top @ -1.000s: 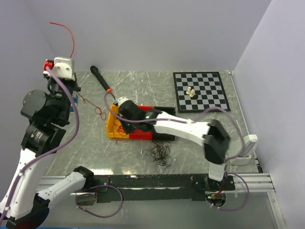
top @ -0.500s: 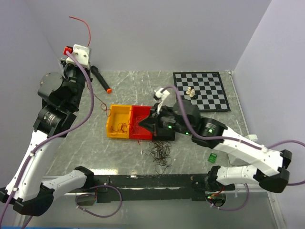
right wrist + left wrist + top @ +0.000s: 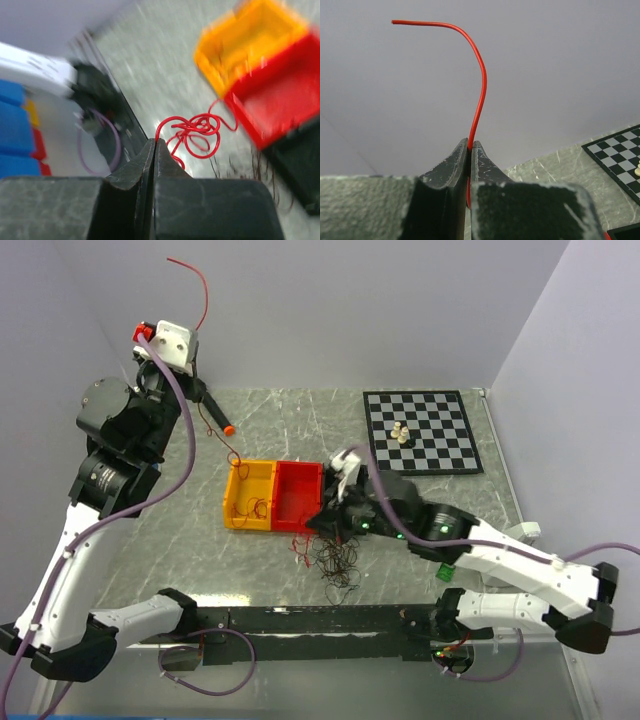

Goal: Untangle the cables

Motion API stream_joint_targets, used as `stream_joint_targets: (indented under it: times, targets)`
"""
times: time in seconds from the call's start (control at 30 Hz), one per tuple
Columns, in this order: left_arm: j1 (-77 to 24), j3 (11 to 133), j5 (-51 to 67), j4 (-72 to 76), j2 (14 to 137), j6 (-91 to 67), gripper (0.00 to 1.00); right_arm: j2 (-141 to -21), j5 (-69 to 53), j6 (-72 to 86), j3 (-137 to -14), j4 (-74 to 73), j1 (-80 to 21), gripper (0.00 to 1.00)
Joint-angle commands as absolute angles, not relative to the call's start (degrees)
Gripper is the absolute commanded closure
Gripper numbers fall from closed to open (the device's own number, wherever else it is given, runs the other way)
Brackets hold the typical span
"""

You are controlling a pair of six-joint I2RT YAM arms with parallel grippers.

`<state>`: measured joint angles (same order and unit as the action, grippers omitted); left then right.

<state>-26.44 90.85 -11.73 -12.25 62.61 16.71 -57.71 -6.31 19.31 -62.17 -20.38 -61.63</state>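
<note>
The left pincer [image 3: 470, 146], raised high at the far left, was clamped on a red cable [image 3: 481, 75] arcing upward, while the right pincer [image 3: 154, 144] pinched a looped red cable [image 3: 197, 131] well above the tabletop [image 3: 290, 425] beside the black tangle [image 3: 336, 562].

The long red cable [image 3: 479, 75] is bright red against a plain pale grey wall [image 3: 560, 60]. The curly red cable [image 3: 195, 132] is the same red, and the heap of cables [image 3: 336, 562] is dark brown or black. The table [image 3: 290, 420] is grey-green with white scratchy streaks, one bin [image 3: 250, 496] is orange-yellow and the other bins are red and black, and the chessboard [image 3: 420, 430] has black and white squares while the chess pieces [image 3: 400, 433] are cream. The robot arms [image 3: 520, 560] are white and black with purple hoses [image 3: 188, 445], the marker [image 3: 212, 408] is black with an orange-red tip, and a small cube [image 3: 446, 571] is green.
</note>
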Motion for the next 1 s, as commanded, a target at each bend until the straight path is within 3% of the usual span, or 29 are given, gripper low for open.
stream_joint_targets:
  times: [0.0, 0.37, 0.5, 0.57, 0.67, 0.8, 0.97]
  targets:
    - [-26.4, 91.2, -12.6, -9.2, 61.1, 16.4, 0.92, -60.8, -3.6, 21.0, -56.4, -21.9, -61.3, 1.0]
    - [-26.5, 90.0, -13.0, -10.9, 59.1, 16.6, 0.89, -72.2, -9.3, 21.5, -55.6, -16.3, -61.5, 1.0]
    - [-26.4, 88.9, -13.4, -11.3, 58.4, 17.0, 0.89, -75.4, -11.6, 21.2, -55.9, -16.7, -62.1, 0.8]
    - [-26.4, 88.5, -13.5, -11.3, 58.0, 17.2, 0.89, -75.0, -11.3, 20.2, -56.1, -17.4, -62.4, 0.54]
    - [-26.4, 88.6, -13.7, -11.3, 57.8, 17.2, 0.88, -74.3, -9.4, 18.3, -57.7, -18.2, -62.3, 0.29]
    - [-26.3, 88.9, -16.9, -10.8, 58.3, 16.4, 0.9, -78.4, -7.9, 15.6, -64.5, -17.8, -62.2, 0.25]
    - [-26.4, 86.8, -24.2, -7.3, 57.2, 16.3, 0.9, -91.7, -6.9, 16.3, -76.4, -17.1, -62.3, 0.25]
